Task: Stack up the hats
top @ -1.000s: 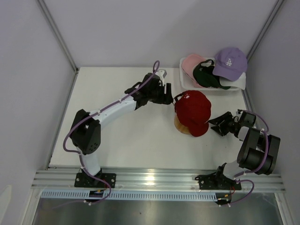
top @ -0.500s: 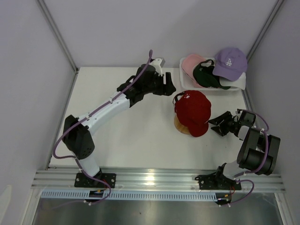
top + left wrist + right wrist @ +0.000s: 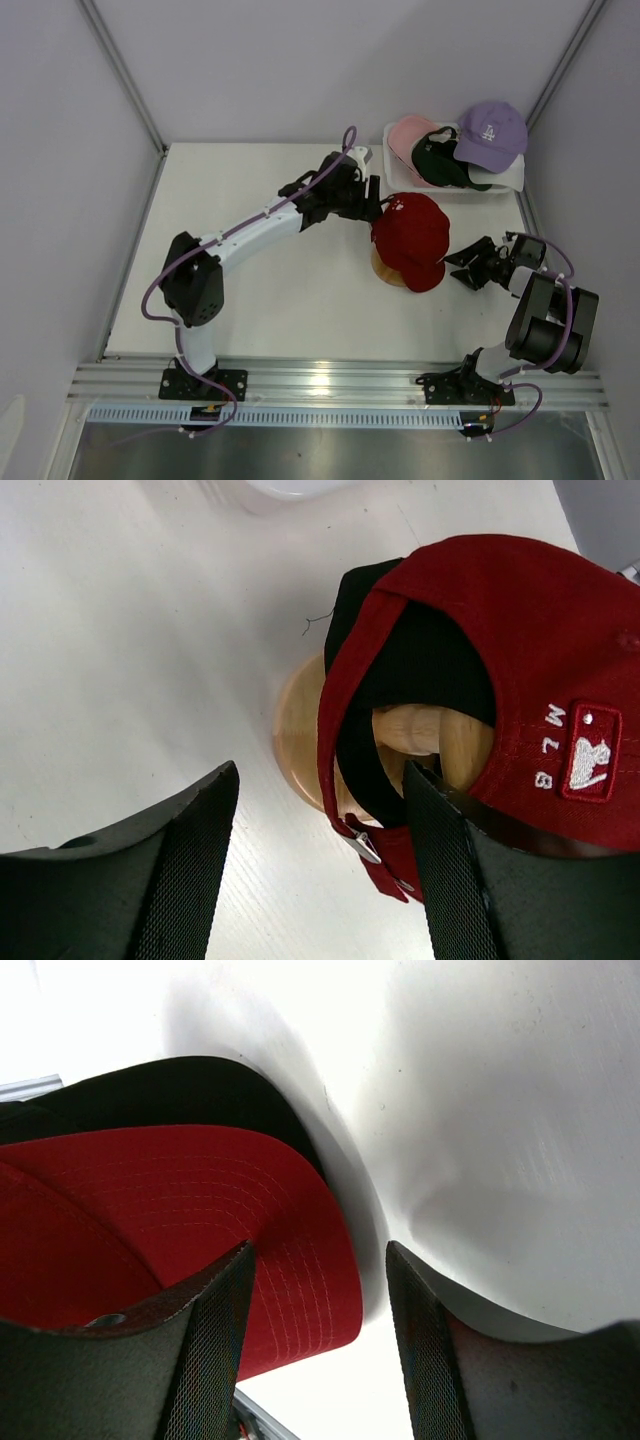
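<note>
A red cap point(image 3: 412, 235) sits over a black cap on the round wooden stand point(image 3: 384, 268) right of the table's middle. In the left wrist view the red cap's back point(image 3: 500, 630) and strap buckle point(image 3: 365, 846) face me, with the black cap point(image 3: 347, 595) under it and the stand point(image 3: 300, 720) below. My left gripper point(image 3: 374, 200) point(image 3: 320, 790) is open at the cap's back, the strap between its fingers. My right gripper point(image 3: 456, 268) point(image 3: 318, 1310) is open beside the red brim point(image 3: 200, 1220), with the black brim point(image 3: 180, 1085) behind it.
A white basket point(image 3: 391, 165) at the back right holds a pink cap point(image 3: 407, 134), a dark cap point(image 3: 440, 162), a lavender cap point(image 3: 490, 133) and a white cap point(image 3: 507, 178). Grey walls close in on the table at the left, back and right.
My left gripper drew back from the red cap, then came right and forward to its back strap. The right arm and the caps have not moved.
</note>
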